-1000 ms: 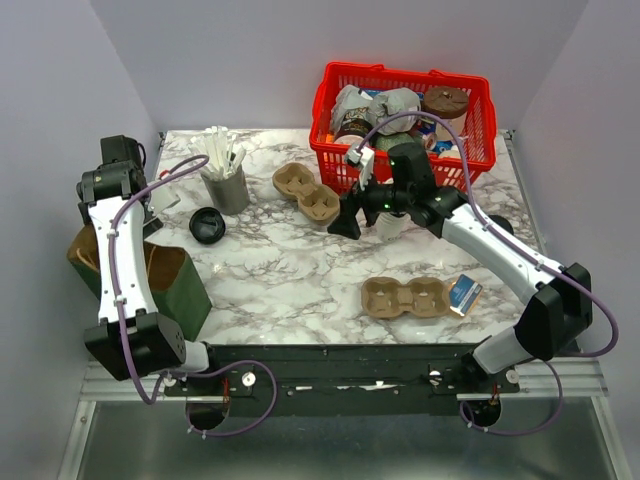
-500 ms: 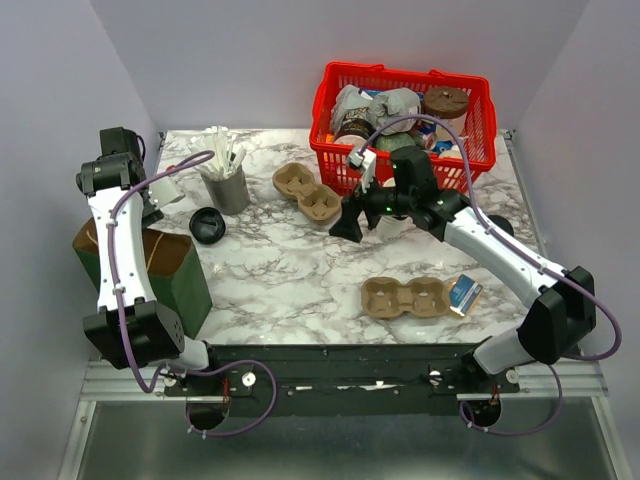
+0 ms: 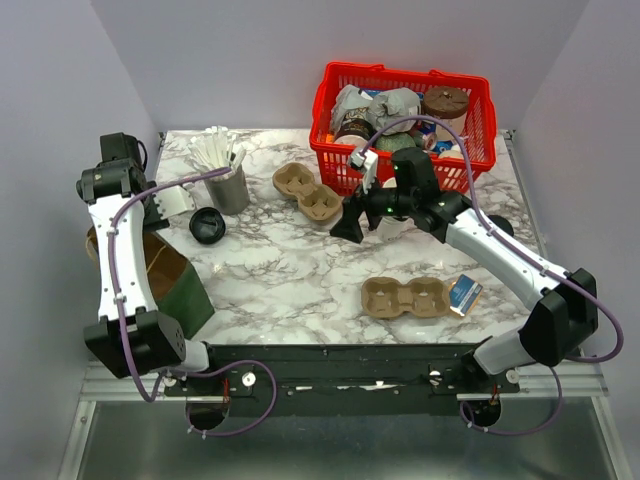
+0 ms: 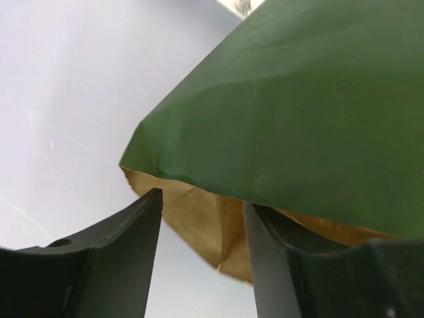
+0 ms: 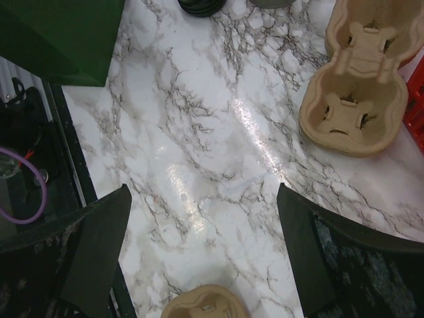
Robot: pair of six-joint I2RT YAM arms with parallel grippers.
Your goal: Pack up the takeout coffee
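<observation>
At eight o'clock our left pincer (image 4: 201, 202) narrowed, still spread, around the rim of the green paper bag (image 4: 298, 132). We kept our right pincer (image 5: 202, 199) spread wide and empty, so packing had hardly begun.

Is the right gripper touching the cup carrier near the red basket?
Apart. In the right wrist view, bare marble table separates the open right gripper from the cup carrier.

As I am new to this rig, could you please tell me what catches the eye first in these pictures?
The red basket, crammed with goods, stands at the back of the table. At the left edge a green paper bag gapes, with the open jaws of the left gripper at its rim. Two cardboard cup carriers lie on the table, the right gripper open above it.
</observation>
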